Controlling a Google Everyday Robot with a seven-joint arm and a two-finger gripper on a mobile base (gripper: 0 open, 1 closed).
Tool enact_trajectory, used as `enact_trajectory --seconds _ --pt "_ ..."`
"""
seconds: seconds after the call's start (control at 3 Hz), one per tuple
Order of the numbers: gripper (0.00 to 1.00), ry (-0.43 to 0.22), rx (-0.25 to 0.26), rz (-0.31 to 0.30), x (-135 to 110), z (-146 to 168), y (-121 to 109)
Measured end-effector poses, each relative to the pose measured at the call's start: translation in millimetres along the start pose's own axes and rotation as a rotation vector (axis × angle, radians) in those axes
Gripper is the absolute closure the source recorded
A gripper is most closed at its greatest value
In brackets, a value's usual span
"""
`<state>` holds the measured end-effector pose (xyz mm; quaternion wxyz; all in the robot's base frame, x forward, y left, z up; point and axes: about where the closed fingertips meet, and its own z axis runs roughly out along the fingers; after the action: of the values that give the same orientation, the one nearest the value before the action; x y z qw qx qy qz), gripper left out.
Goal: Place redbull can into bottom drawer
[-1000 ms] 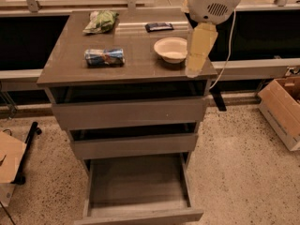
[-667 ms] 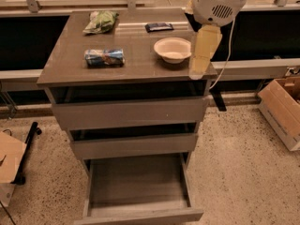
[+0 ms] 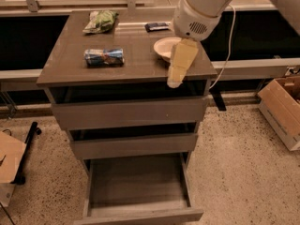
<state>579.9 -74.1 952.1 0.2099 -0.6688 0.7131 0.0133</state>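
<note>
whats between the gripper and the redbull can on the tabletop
Only bare tabletop, in the camera view. The gripper hangs at the front right edge, the redbull can lies to its left; the white bowl sits behind that stretch.

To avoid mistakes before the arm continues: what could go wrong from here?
The redbull can lies on its side, so it may roll when touched. The pincer hangs close by the white bowl and could knock it. The bottom drawer sits open under two upper drawers, so a high drop might miss.
</note>
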Motion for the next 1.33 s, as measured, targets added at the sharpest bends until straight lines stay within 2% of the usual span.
enact_trajectory --seconds 0.33,0.67,1.0,1.33 --pt "0.0 -0.114 -0.018 -0.012 -36 44 -22" --pt "0.0 -0.231 -0.023 -0.026 -77 100 -63" --pt "0.0 -0.297 -0.008 -0.003 -98 126 -91" --pt "0.0 -0.371 -0.01 0.046 -121 149 -115"
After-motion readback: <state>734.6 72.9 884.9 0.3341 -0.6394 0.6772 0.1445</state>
